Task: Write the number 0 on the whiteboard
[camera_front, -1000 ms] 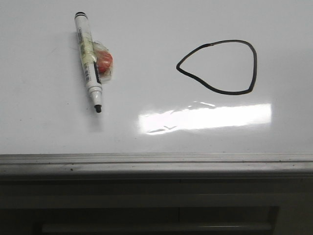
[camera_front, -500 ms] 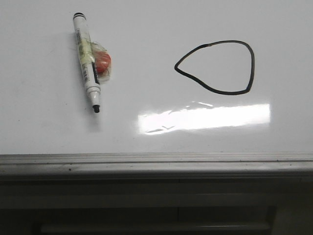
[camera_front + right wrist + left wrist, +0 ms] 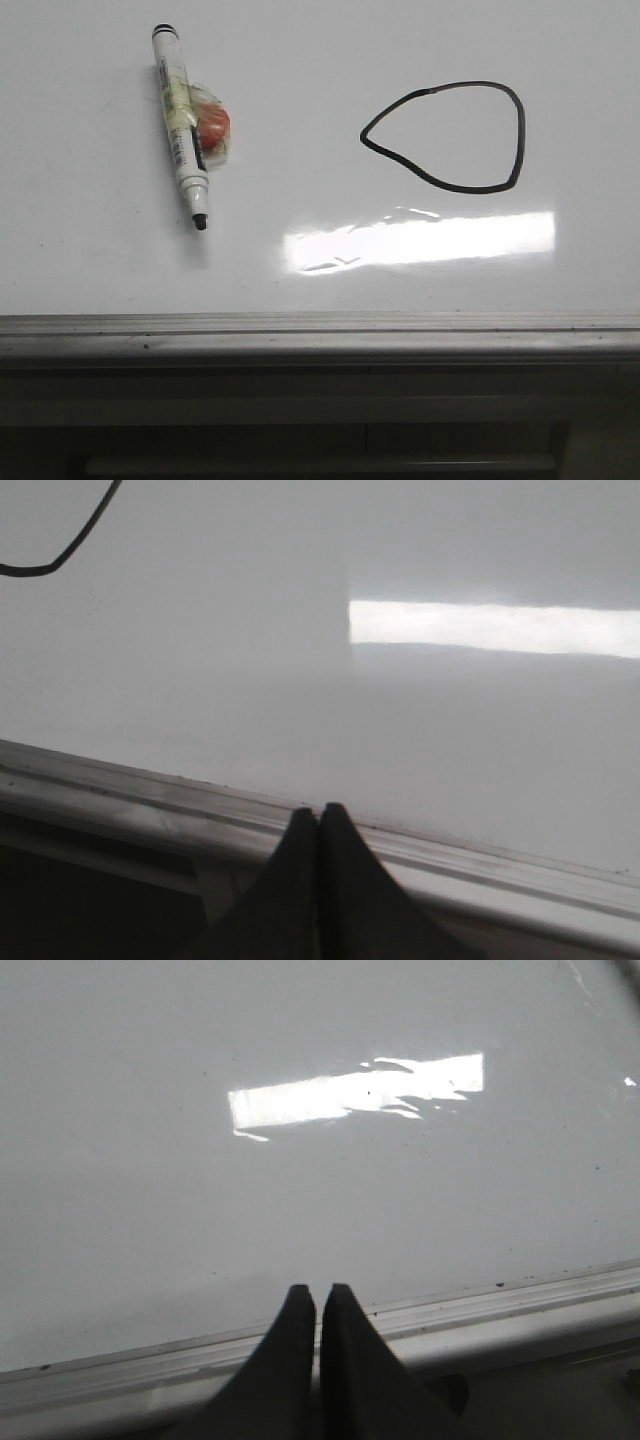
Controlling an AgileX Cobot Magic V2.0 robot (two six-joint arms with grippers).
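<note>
The number 0 (image 3: pixel 445 136), a lopsided black closed loop pointed on its left side, is drawn on the whiteboard (image 3: pixel 320 270) at the right. A piece of its line (image 3: pixel 60 535) shows in the right wrist view. A white marker (image 3: pixel 180 125) with a black tip lies uncapped on the board at the left, with a taped orange lump beside it. My left gripper (image 3: pixel 319 1292) is shut and empty over the board's grey edge strip (image 3: pixel 500 1300). My right gripper (image 3: pixel 318 813) is shut and empty over the edge strip (image 3: pixel 150 800). Neither gripper shows in the front view.
A bright rectangular glare (image 3: pixel 420 240) lies on the board below the loop. The grey edge strip (image 3: pixel 320 335) runs along the board's near side, with a dark drop below it.
The front view shifted slightly and returned; the marker and the loop lie where they lay a second ago.
</note>
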